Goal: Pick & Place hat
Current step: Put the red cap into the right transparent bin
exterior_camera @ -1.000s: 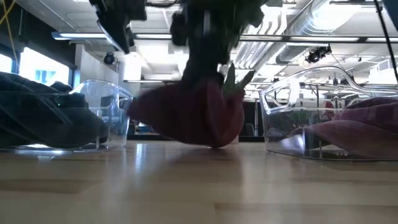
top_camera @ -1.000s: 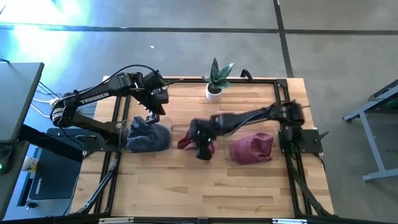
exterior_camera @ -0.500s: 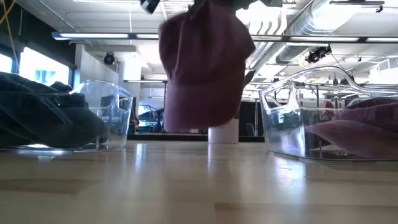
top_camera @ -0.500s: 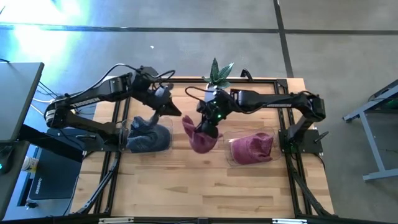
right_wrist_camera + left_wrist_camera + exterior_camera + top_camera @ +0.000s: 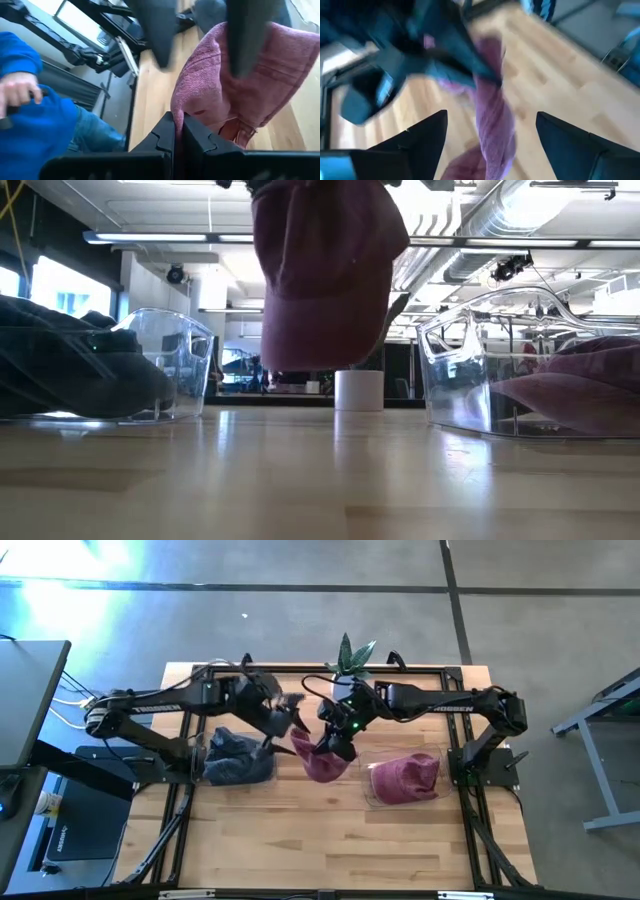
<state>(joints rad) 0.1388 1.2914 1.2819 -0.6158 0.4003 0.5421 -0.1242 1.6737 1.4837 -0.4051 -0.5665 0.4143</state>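
A maroon hat (image 5: 322, 762) hangs over the middle of the table, with my right gripper (image 5: 336, 738) shut on it; the low view shows the hat (image 5: 325, 275) clear of the tabletop. My left gripper (image 5: 293, 722) is open right beside the hat on its left. In the left wrist view its fingers stand wide on either side of the hat (image 5: 495, 125), and I cannot tell whether they touch it. In the right wrist view the left gripper's fingers (image 5: 249, 35) show in front of the hat's top. My right gripper (image 5: 178, 131) pinches the hat's edge (image 5: 176, 106) between its two shut fingers. It reaches in from the table's right, slanting down. The hat hangs below the fingers, lifted clear of the table.
A clear bin (image 5: 238, 758) with dark blue hats stands at the left. Another clear bin (image 5: 405, 780) at the right holds a maroon hat. A potted plant (image 5: 347, 670) sits at the far edge. A person in blue (image 5: 30, 100) is beside the table.
My right gripper has lifted the maroon hat off the table and carried it up and toward the far edge; the hat now hangs clear. My left gripper has left the left bin and gone toward the table's right, up to the hat.
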